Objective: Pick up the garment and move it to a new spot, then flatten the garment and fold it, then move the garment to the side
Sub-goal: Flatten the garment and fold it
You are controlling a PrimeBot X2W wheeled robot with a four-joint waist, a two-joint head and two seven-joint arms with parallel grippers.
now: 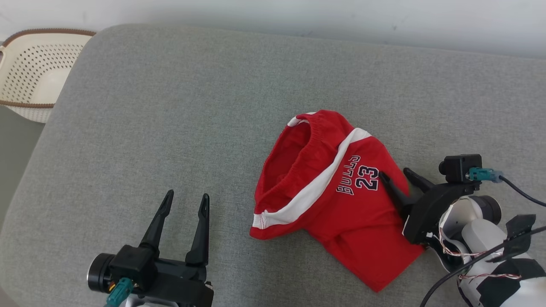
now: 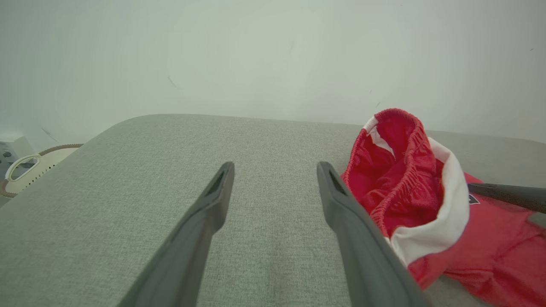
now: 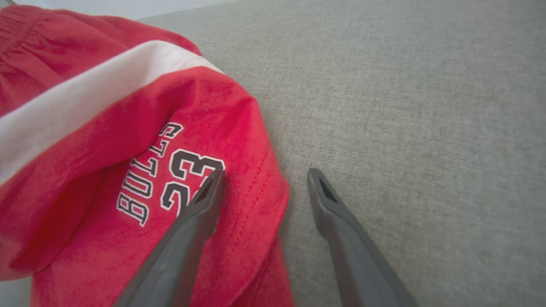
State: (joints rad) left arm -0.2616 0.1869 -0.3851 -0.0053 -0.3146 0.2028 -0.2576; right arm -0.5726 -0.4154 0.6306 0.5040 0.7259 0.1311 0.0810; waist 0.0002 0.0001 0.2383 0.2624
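Observation:
Red shorts (image 1: 328,192) with a white stripe and "BULLS 23" print lie crumpled on the grey cushion, waistband bunched up and open toward the left. My right gripper (image 1: 394,175) is open at the shorts' right hem: one finger rests over the red fabric by the print, the other over bare cushion. Seen from the right wrist, the hem (image 3: 256,192) lies between the spread fingers of the right gripper (image 3: 264,175). My left gripper (image 1: 187,199) stands open over bare cushion, left of the shorts. The left gripper (image 2: 275,168) has the waistband (image 2: 405,170) just to its right.
The grey cushioned surface (image 1: 170,106) spreads wide around the shorts, with its rounded edge at the left. A cream perforated basket (image 1: 34,68) with a brown rim sits beyond the far left corner. A pale wall runs behind.

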